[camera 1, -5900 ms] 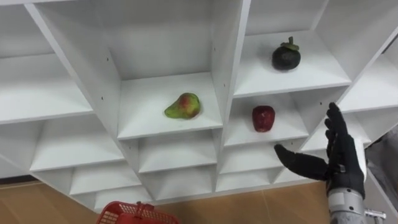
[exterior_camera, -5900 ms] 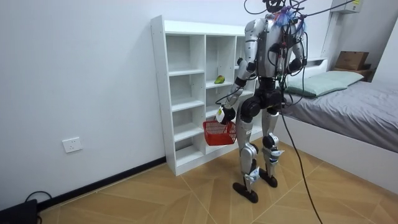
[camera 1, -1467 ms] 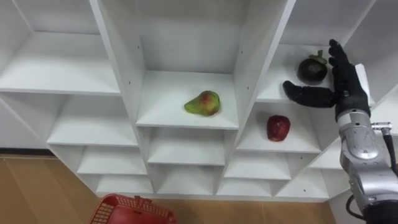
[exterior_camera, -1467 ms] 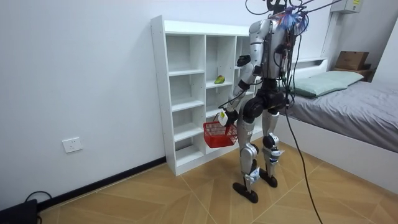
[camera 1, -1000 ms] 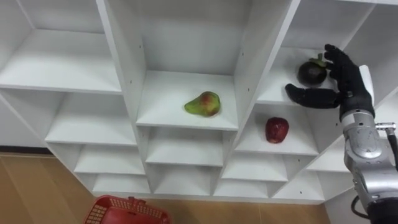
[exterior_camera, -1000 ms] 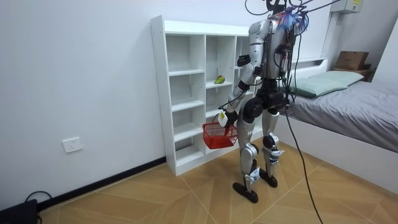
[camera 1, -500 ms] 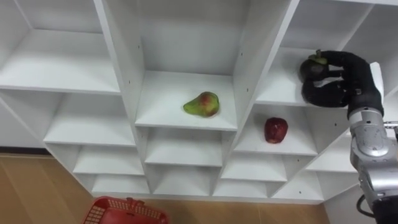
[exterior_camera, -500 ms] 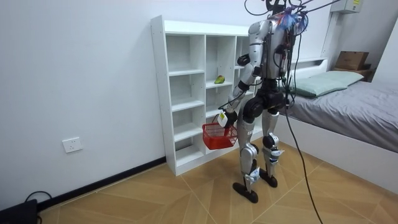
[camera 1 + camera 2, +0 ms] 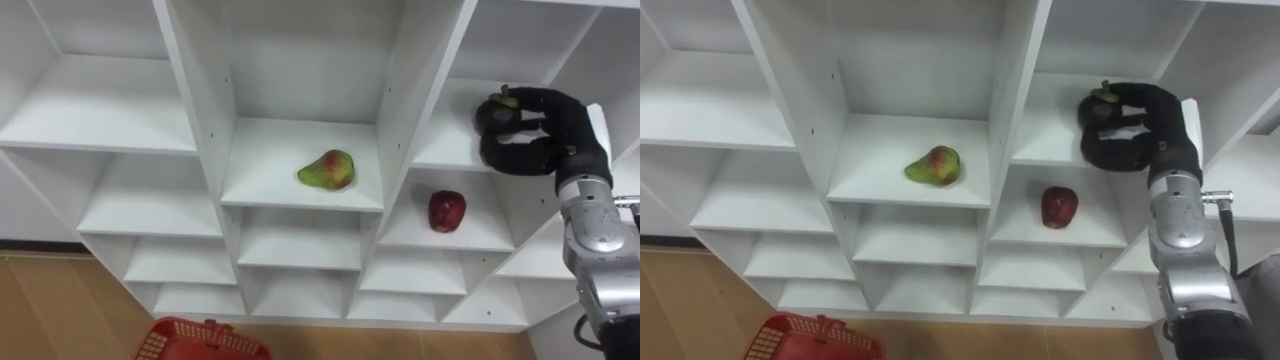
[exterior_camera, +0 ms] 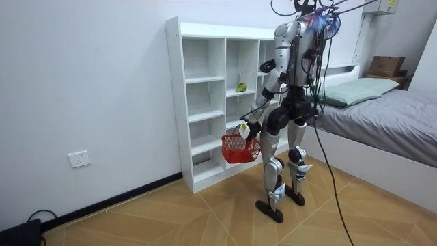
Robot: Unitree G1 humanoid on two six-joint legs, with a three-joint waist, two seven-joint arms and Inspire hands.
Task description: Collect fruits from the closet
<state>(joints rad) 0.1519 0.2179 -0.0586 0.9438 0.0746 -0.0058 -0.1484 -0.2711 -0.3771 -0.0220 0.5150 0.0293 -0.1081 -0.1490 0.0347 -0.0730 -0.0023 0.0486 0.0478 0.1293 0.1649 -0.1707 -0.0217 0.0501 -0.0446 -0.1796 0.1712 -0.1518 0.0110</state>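
In the left eye view, the right hand is up in a right-hand compartment of the white closet, its fingers curled over the top of a dark round fruit and the thumb closing under it. The fruit sits around the middle of its shelf, gripped. A red apple stands on the next shelf down, below the hand and a little to its left. A green and red pear lies in the middle column, well to the left of the hand and slightly lower. A red basket shows far below and left of the hand, over the wooden floor.

In the room view, the robot stands upright close against the closet, its right hand raised to a shelf. The basket hangs just under the lowered left hand; its grip is too small to make out. A bed lies behind the robot.

In the right eye view, the right hand is wrapped round the dark fruit, with the apple beneath it and the pear off to its left.
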